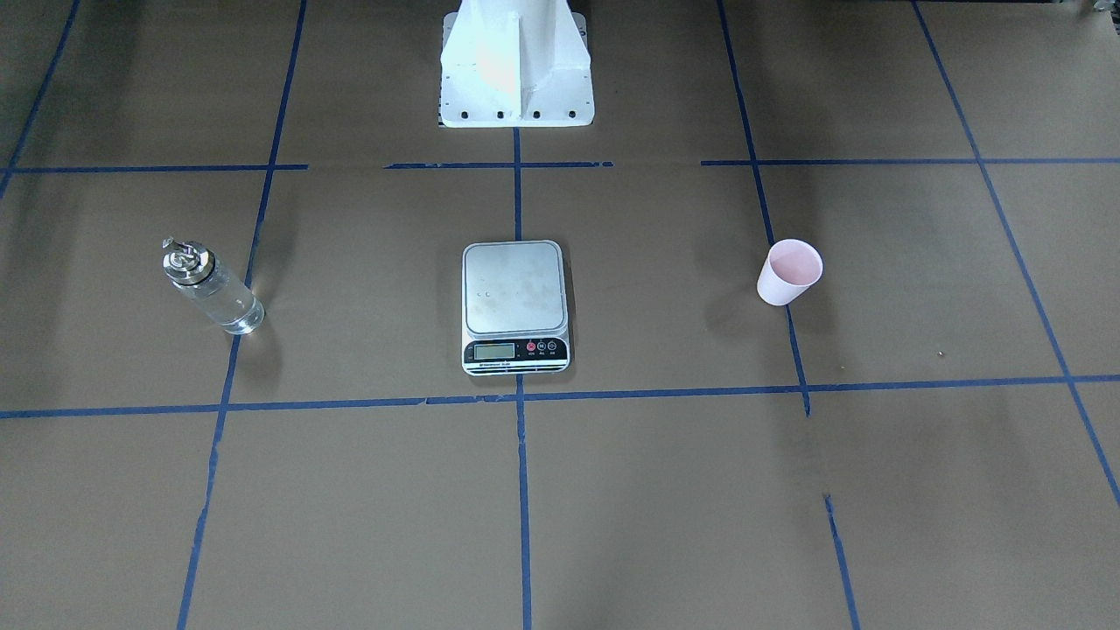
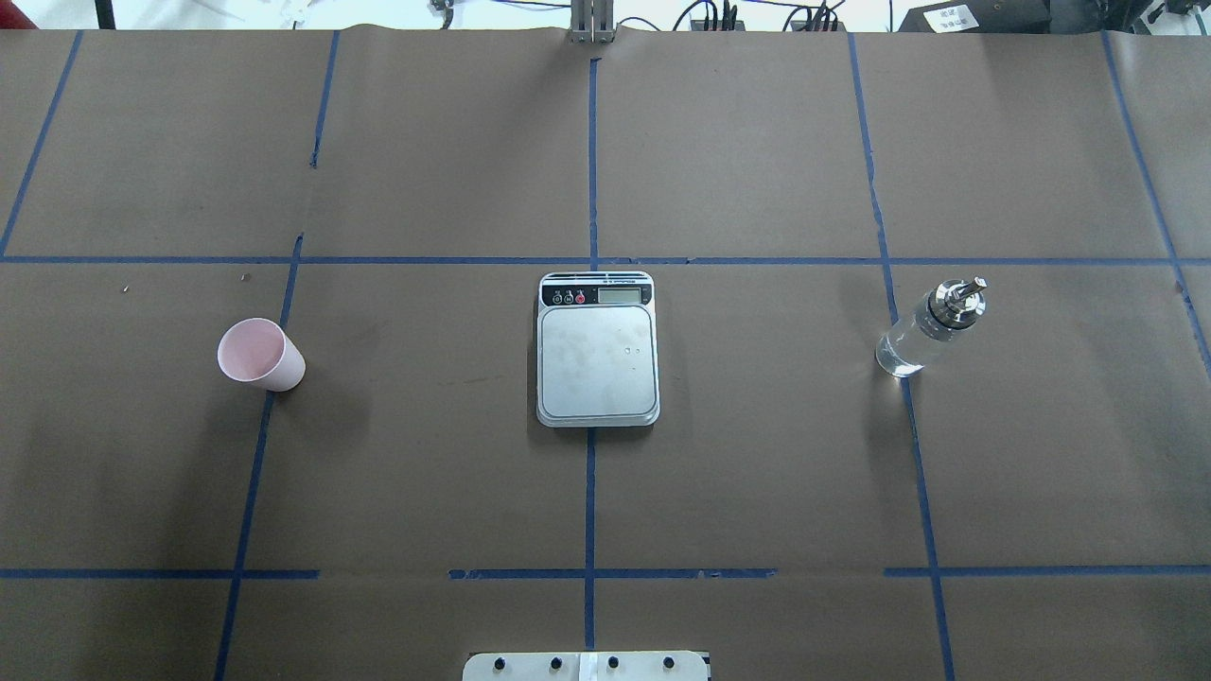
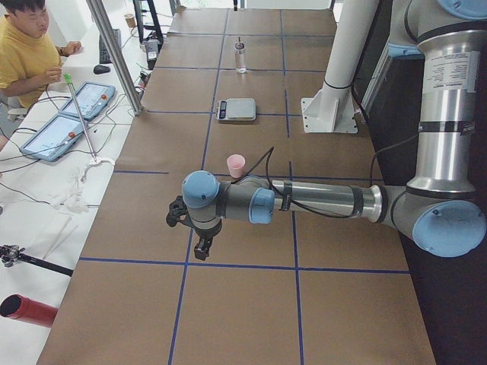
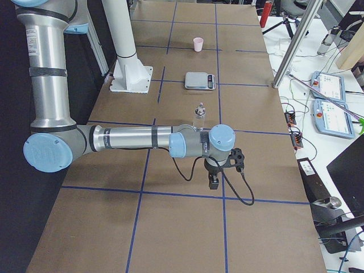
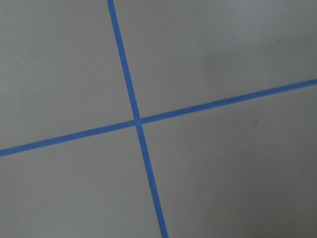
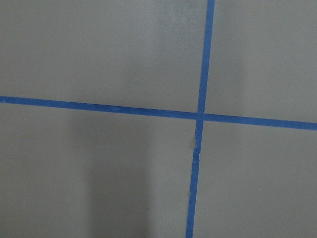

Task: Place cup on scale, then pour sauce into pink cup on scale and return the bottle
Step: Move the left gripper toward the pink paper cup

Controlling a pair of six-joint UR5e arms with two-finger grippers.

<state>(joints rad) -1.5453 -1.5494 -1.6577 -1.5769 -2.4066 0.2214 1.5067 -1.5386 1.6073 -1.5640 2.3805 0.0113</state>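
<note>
Two grippers hung over taped brown paper, neither above any task thing. Only the left side view showed the left gripper [image 3: 202,251], low in the middle of the frame and pointing down. Whether its fingers were parted or closed I cannot tell. That also held for the right gripper [image 4: 214,183], seen only in the right side view.

At the middle left of the overhead view the cup [image 2: 260,355] stood upright, mouth up. It was well apart from the scale [image 2: 597,355] at frame centre and not yet on it. At the middle right stood the bottle [image 2: 922,336], also well apart from the scale.

In the left side view the cup sat near the left gripper, just above and to its right. The left arm therefore looked the closer one for the first step: a short reach to the cup, then a carry toward the scale.
</note>
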